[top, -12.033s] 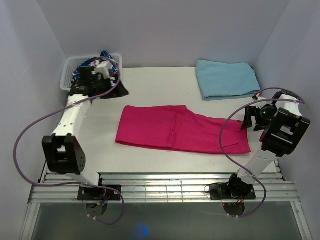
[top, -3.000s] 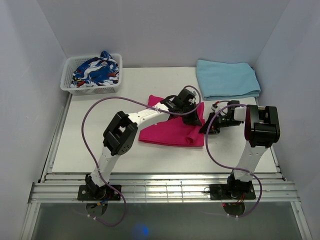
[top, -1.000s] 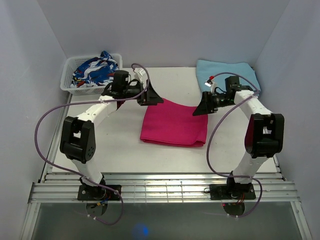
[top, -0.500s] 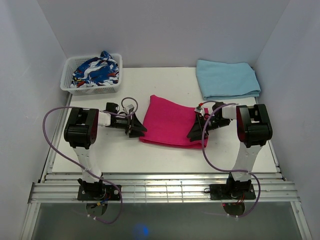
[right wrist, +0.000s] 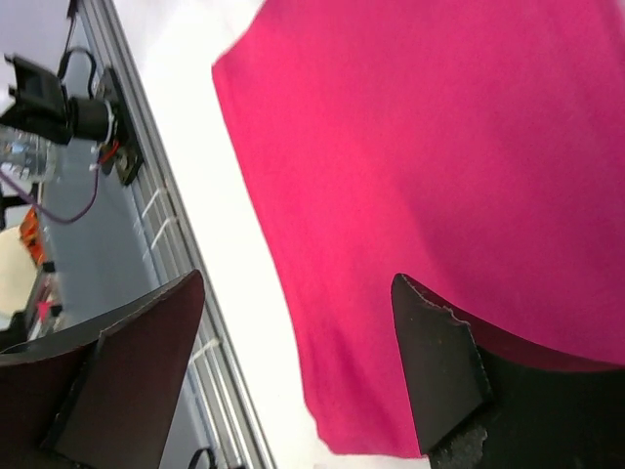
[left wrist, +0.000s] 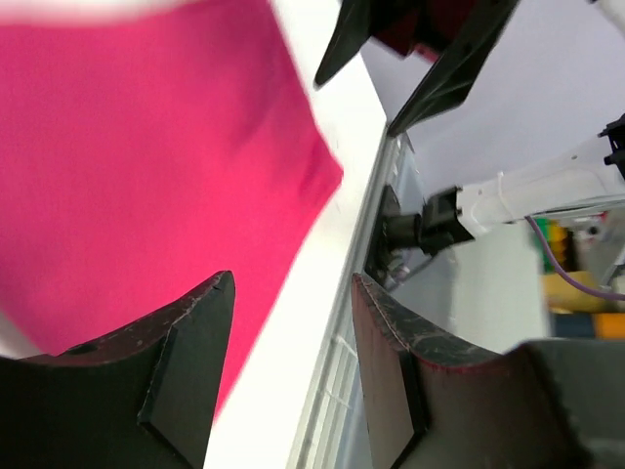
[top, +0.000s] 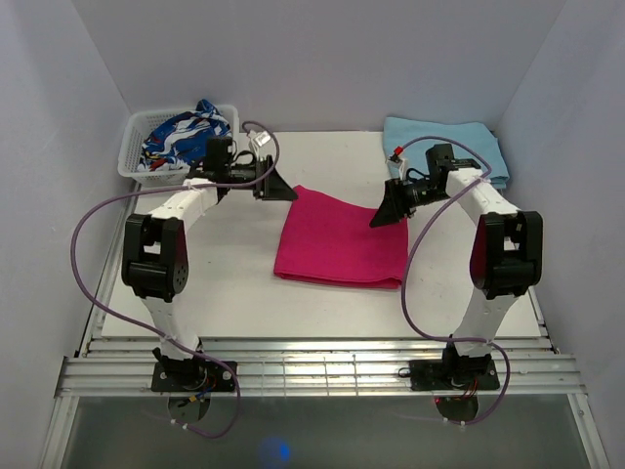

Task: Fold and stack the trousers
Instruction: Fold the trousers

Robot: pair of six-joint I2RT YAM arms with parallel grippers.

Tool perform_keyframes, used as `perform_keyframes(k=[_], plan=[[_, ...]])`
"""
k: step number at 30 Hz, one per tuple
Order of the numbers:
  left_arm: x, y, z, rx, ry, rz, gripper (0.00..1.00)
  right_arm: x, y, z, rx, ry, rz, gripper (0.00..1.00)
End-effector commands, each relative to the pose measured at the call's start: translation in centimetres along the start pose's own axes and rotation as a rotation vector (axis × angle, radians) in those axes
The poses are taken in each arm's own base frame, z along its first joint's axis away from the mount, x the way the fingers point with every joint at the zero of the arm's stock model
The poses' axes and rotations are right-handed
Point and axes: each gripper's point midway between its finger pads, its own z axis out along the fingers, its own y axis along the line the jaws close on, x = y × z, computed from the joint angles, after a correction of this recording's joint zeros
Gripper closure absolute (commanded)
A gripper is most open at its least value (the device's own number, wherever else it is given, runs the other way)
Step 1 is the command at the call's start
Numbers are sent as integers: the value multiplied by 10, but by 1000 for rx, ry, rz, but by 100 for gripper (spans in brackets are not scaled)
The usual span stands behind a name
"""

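Magenta-pink trousers lie flat in the middle of the white bench, folded into a compact, roughly square packet with the layered edge showing on the near side. To their far left, a white latticed plastic basket holds a blue, white and red patterned garment, bunched up and heaped above the rim. To the far right of the trousers, apart from them, sits a light blue folded cloth. The left end effector is at the trousers' far left corner with its fingers spread and nothing between them; its wrist view shows bare bench and a corner of pink fabric through the gap. The right end effector is at the far right corner, over the fabric's edge. Its fingers are likewise wide apart and empty, and pink fabric fills much of the view beneath. Twelve seconds ago the trousers lay stretched long across the bench with the arms out at the sides; the packet is now much shorter. Half a second ago both end effectors were beside the trousers' near corners; they have since swung to the far corners. Basket, garment and blue cloth have not moved.
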Motion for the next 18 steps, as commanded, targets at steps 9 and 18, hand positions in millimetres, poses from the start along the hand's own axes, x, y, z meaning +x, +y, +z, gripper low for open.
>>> perform_keyframes(k=[9, 18], plan=[[-78, 69, 59, 10, -130, -39, 39, -14, -85, 35, 49, -67, 133, 19], [-98, 97, 61, -65, -146, 83, 38, -28, -119, 40, 101, -56, 128, 20]])
